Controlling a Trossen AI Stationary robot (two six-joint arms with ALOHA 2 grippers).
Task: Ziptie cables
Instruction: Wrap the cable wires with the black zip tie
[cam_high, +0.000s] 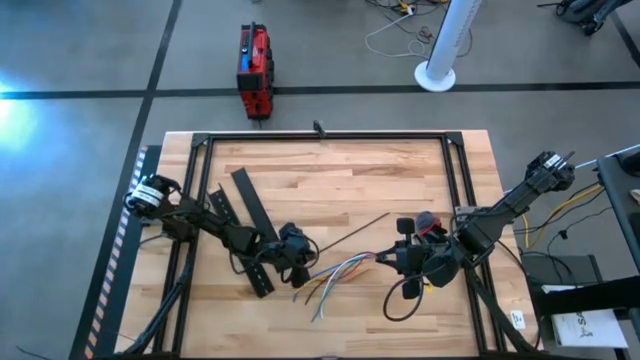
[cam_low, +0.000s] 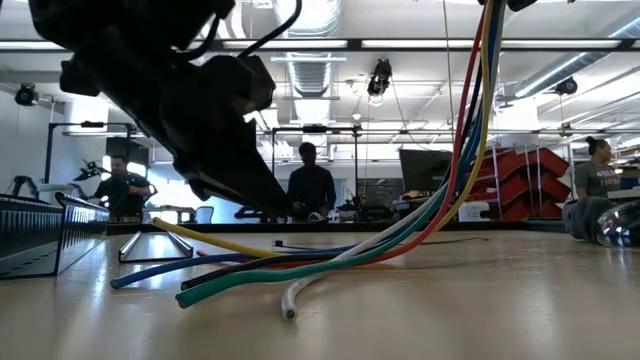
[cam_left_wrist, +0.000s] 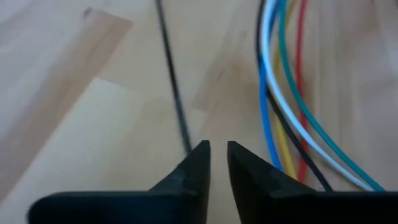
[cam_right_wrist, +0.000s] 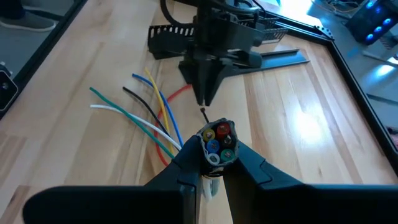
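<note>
Right wrist view shows the right gripper (cam_right_wrist: 212, 163) clamped on one end of the cables (cam_right_wrist: 217, 144), the cut tips bunched between its fingers and facing the camera; the free ends fan out over the table (cam_right_wrist: 74, 143). The left gripper (cam_right_wrist: 203, 99) points down just beyond that held end, over a thin black ziptie (cam_left_wrist: 174, 87) whose tip lies right at its fingertips. In the left wrist view its jaws stand narrowly apart, holding nothing.

To do this step well, I judge the left gripper should close squarely on the ziptie's tip, lift it without dragging the loose wires beside it, and bring it round the bundle near the right gripper, which should hold steady.

Counts: 2 grippers; 1 ziptie; 1 bundle, about 6 cables; 1 slotted bar and 1 plain bar beyond the left gripper.
</note>
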